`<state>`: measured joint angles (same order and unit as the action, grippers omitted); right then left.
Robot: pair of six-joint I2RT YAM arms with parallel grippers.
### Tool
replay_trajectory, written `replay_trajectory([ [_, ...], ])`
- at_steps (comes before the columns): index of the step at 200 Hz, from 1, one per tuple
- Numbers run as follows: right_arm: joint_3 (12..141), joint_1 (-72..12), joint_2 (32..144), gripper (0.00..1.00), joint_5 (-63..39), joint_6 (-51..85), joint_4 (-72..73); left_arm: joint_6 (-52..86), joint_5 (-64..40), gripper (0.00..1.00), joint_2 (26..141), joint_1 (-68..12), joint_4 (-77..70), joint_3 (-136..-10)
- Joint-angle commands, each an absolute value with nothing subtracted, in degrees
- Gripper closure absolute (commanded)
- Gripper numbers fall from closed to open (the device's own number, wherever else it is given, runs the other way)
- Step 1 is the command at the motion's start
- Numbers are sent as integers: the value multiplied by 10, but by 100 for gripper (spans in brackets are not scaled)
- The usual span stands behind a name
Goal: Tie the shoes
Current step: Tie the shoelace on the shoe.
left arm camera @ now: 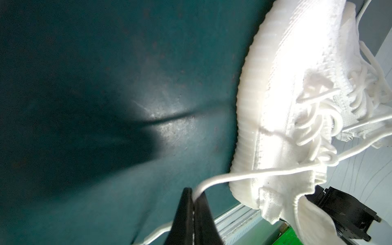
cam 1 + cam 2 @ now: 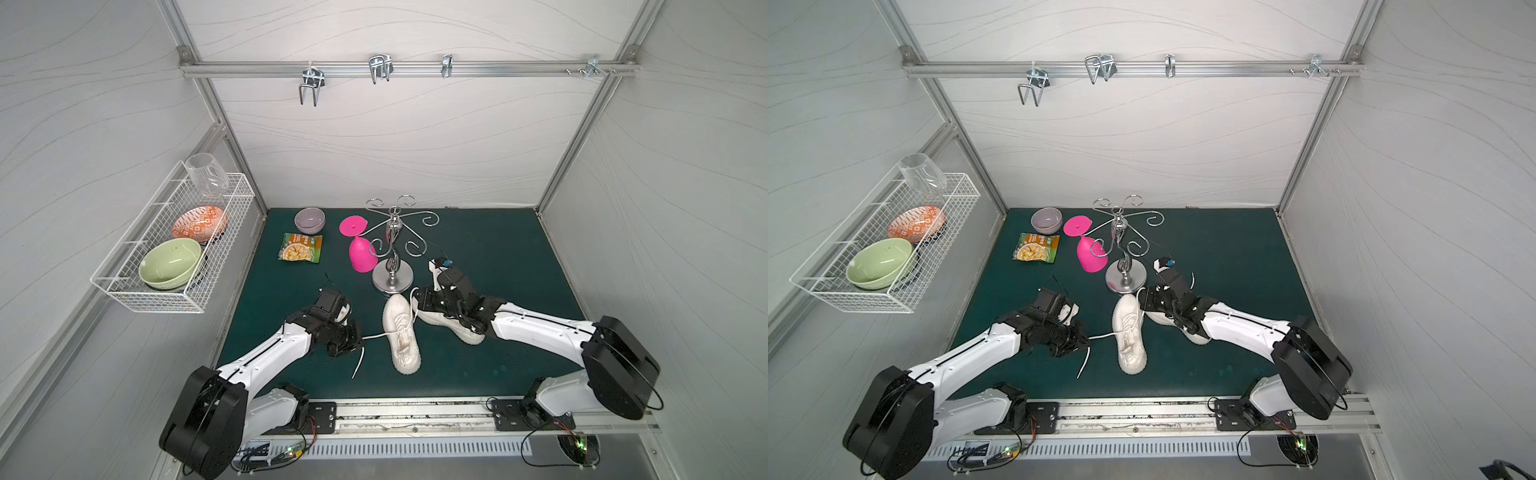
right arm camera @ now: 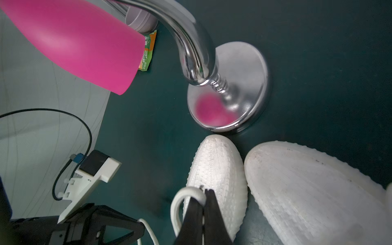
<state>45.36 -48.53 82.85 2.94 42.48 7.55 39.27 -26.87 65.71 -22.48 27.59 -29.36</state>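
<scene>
White lace (image 1: 233, 174) runs sideways, across the long axis of the middle shoe (image 2: 401, 334), which lies toe toward the chrome stand (image 2: 392, 277), out to your left gripper (image 1: 194, 196) pinching it, while your right gripper (image 3: 204, 194) pinches a loop (image 3: 188, 191) by its toe.

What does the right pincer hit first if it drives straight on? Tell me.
Probably the shoe toe just ahead of the right pincer; beyond it, the chrome stand's base. Height is unclear.
</scene>
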Motion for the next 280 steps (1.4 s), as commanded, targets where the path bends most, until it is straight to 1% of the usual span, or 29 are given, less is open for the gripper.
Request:
replay_trajectory([
  [1,497,-482,867,100,-2,388,65,378,-266,100,654,-222,291,-295],
  [40,536,-486,924,100,-49,306,-14,381,-254,100,649,-222,300,-293],
  [57,536,-494,931,100,-59,255,-52,385,-248,100,648,-222,306,-294],
  [96,469,-506,875,100,-55,196,-58,390,-244,100,637,-222,306,-288],
  [125,450,-506,843,100,-62,155,-90,392,-242,100,639,-222,307,-287],
  [153,413,-487,769,100,-27,175,-130,396,-212,100,636,-222,323,-290],
  [170,389,-457,707,100,-8,201,-166,402,-195,100,632,-222,324,-287],
  [189,371,-416,661,100,-11,220,-205,408,-192,100,632,-222,316,-284],
  [212,352,-377,635,100,-29,239,-229,409,-184,100,638,-222,314,-284],
  [248,348,-353,607,100,-32,260,-267,414,-175,100,636,-221,320,-277],
  [280,344,-327,596,100,-33,266,-282,426,-146,100,628,-213,339,-269],
])
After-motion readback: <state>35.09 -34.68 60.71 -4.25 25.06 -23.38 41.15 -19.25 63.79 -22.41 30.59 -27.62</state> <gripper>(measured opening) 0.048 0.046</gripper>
